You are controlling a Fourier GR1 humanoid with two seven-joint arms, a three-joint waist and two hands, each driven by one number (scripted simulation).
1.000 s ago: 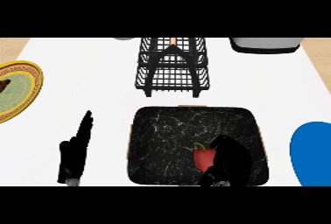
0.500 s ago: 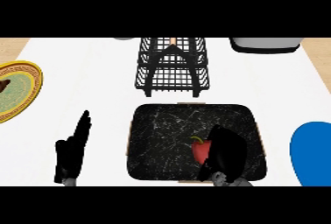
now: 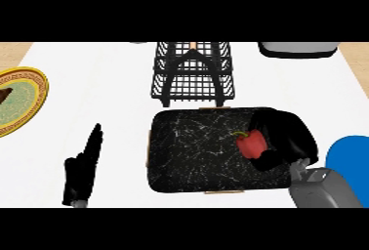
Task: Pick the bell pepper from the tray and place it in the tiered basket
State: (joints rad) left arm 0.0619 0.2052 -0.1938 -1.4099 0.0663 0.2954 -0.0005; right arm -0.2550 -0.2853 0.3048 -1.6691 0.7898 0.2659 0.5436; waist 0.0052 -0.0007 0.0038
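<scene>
You are looking steeply down at a white counter (image 3: 86,97) that fills nearly all of your view, its top plain and evenly lit. At its far corners you see a tan, wood-coloured strip (image 3: 10,49) on the left and another (image 3: 359,49) on the right; whether floor or wall, you cannot tell. A yellow-rimmed plate (image 3: 39,88) lies at your left edge, a blue plate (image 3: 353,156) at your right, and a grey rounded object (image 3: 297,49) sits far right, cut off at the top

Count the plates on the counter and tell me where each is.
2. A green, yellow-rimmed plate lies at the view's left edge, partly cut off; a blue plate lies at the right edge, also cut off. Others may be out of view.
</scene>
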